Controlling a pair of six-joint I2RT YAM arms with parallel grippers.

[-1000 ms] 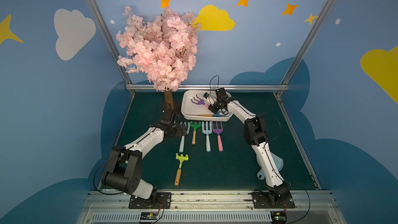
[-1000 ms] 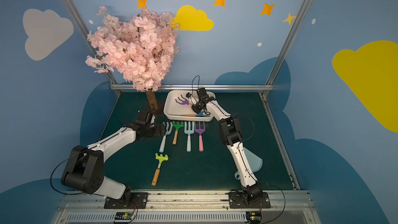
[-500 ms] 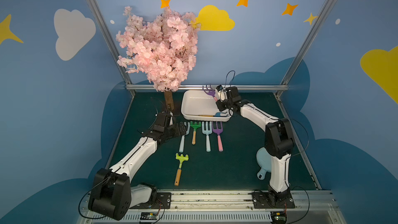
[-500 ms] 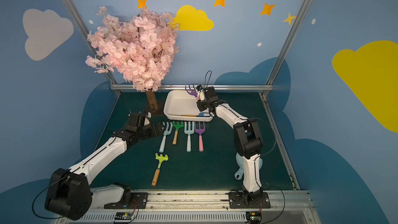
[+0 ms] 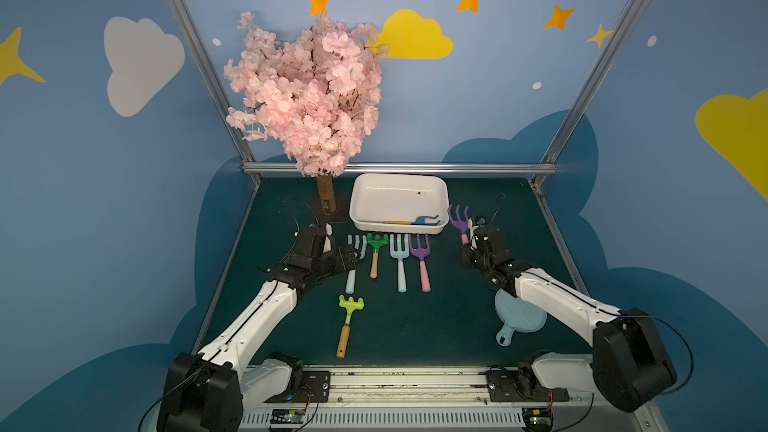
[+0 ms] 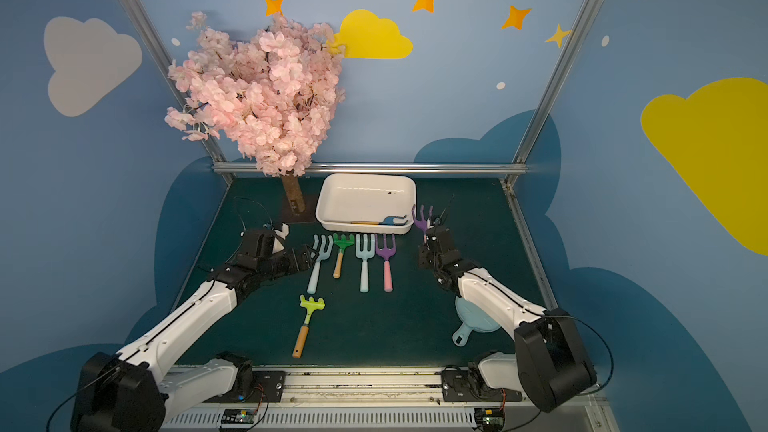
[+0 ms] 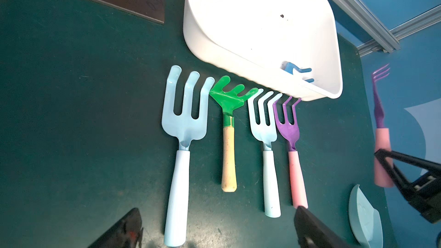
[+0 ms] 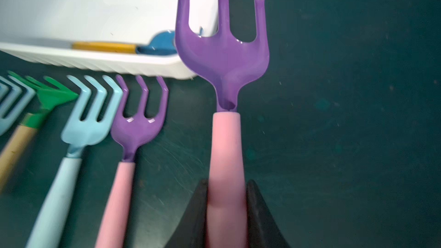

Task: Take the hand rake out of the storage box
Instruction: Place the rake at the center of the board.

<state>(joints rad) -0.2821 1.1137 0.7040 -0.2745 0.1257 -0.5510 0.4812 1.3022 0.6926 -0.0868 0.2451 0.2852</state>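
**Two white arms with black joints**

The left arm (image 5: 253, 317) and the right arm (image 5: 557, 297) share one build. The long links have smooth white shells, the elbows (image 5: 627, 351) are bulky black housings, and the wrists are black blocks. A thin dark line runs along each white link. Slim black cables (image 5: 690, 357) loop out from the joints. Each arm is fixed to a black base plate (image 5: 318, 382) with screws, and the plates are bolted to a silver rail (image 5: 407, 388). The left gripper (image 7: 217, 208) and the right gripper (image 8: 226, 182) have matte black, wedge-shaped fingers (image 8: 259, 213).
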